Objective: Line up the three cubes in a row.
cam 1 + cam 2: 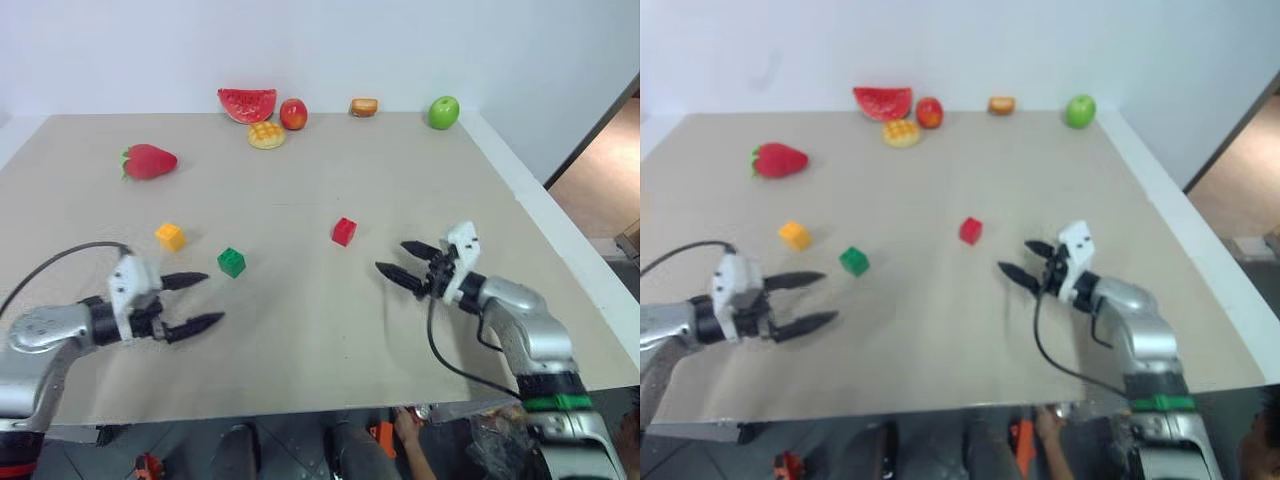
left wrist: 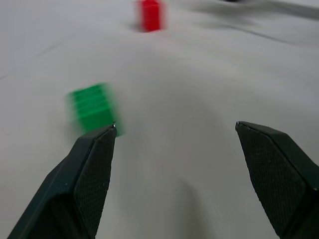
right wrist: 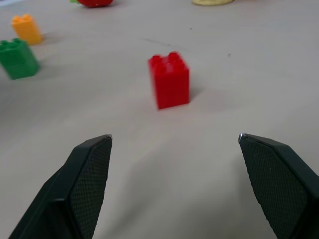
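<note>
Facing cubes: both grippers sit over the beige table [image 1: 330, 330], fingers spread wide, nothing held.
Left gripper [image 1: 197, 300]: we see the green cube [image 1: 231, 262] just ahead of its fingertips, apart from them; the yellow-orange cube [image 1: 171, 236] lies farther back on the left.
Right gripper [image 1: 398, 262]: we see the red cube [image 1: 344, 231] ahead of it and toward the middle of the table, not touching.
Cube layout: yellow-orange, green, red run left to right in a loose, uneven spread, well apart from each other.
Left wrist view: we get the green cube beside one finger [image 2: 84, 189] and the red one beyond.
Right wrist view: we get all three cubes and their studs, the red one nearest.
Head views add: toy strawberry [image 1: 148, 161], watermelon slice [image 1: 247, 104], round waffle toy [image 1: 266, 135], green apple [image 1: 443, 112] along the far side.
</note>
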You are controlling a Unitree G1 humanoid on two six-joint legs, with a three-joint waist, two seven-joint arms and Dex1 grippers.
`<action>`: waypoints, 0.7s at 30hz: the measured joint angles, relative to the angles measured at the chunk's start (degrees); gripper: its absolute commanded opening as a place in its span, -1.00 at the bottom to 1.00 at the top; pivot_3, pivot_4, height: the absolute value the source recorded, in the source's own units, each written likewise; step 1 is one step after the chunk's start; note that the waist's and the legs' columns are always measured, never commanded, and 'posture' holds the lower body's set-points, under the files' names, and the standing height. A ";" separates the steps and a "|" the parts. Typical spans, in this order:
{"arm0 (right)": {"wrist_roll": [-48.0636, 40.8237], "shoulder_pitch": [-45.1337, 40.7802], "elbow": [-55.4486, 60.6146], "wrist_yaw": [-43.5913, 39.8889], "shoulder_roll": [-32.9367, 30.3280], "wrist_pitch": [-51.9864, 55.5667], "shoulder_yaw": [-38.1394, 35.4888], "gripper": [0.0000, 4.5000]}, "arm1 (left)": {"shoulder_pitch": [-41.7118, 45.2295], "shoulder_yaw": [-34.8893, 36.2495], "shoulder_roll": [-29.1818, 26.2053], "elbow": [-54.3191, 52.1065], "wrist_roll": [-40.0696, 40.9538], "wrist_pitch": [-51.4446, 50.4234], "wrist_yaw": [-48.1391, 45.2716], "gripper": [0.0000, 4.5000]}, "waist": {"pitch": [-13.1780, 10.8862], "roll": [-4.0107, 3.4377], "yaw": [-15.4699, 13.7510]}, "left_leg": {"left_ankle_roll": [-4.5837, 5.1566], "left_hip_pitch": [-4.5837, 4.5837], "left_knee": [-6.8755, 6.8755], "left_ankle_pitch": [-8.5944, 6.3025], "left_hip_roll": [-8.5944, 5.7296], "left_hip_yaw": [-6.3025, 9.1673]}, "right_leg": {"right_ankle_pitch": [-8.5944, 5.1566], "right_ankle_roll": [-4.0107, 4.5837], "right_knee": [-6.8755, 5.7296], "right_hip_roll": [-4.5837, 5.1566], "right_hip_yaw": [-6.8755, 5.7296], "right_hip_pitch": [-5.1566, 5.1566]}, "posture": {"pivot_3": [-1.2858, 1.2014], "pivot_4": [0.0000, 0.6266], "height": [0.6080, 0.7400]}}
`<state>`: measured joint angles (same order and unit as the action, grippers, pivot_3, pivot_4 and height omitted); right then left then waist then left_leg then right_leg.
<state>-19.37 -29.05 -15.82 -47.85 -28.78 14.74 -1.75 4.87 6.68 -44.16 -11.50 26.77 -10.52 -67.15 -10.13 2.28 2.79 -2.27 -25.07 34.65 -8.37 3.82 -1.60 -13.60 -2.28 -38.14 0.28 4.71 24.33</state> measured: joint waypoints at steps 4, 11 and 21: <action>3.90 -8.56 -12.08 -2.00 2.79 -6.47 2.50 0.87 | 5.44 -4.85 0.79 -0.18 -0.88 1.41 -2.62 0.76 | 0.00 0.00 -0.03 | 0.07 -0.02 0.00 0.04 0.00 0.04 | 0.01 -0.05 0.00 -0.04 0.00 -0.03 | 0.03 -0.52 1.00; 7.64 -14.24 -27.41 -3.56 4.78 -14.36 3.93 0.87 | 8.84 -7.56 2.86 1.74 -1.91 1.77 -3.18 0.76 | 0.00 0.00 -0.03 | 0.06 -0.08 -0.08 0.00 -0.03 0.05 | 0.04 -0.36 0.00 -0.03 0.04 -0.02 | 0.03 -0.52 1.00; 9.66 -20.96 -40.73 -4.16 7.79 -20.29 3.66 0.87 | 8.96 -6.99 5.94 1.99 -0.91 1.57 -0.60 0.76 | -0.01 -0.01 0.15 | 0.09 -0.01 -0.05 0.04 -0.01 0.06 | 0.14 -0.36 -0.04 -0.07 0.04 -0.03 | 0.03 -0.52 1.00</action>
<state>-9.70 -50.01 -56.54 -52.00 -20.99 -5.55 1.91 13.84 -0.31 -38.21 -9.51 25.86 -8.95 -67.74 -10.14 2.27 2.94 -2.18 -25.07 34.60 -8.34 3.80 -1.54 -13.46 -2.64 -38.18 0.21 4.75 24.30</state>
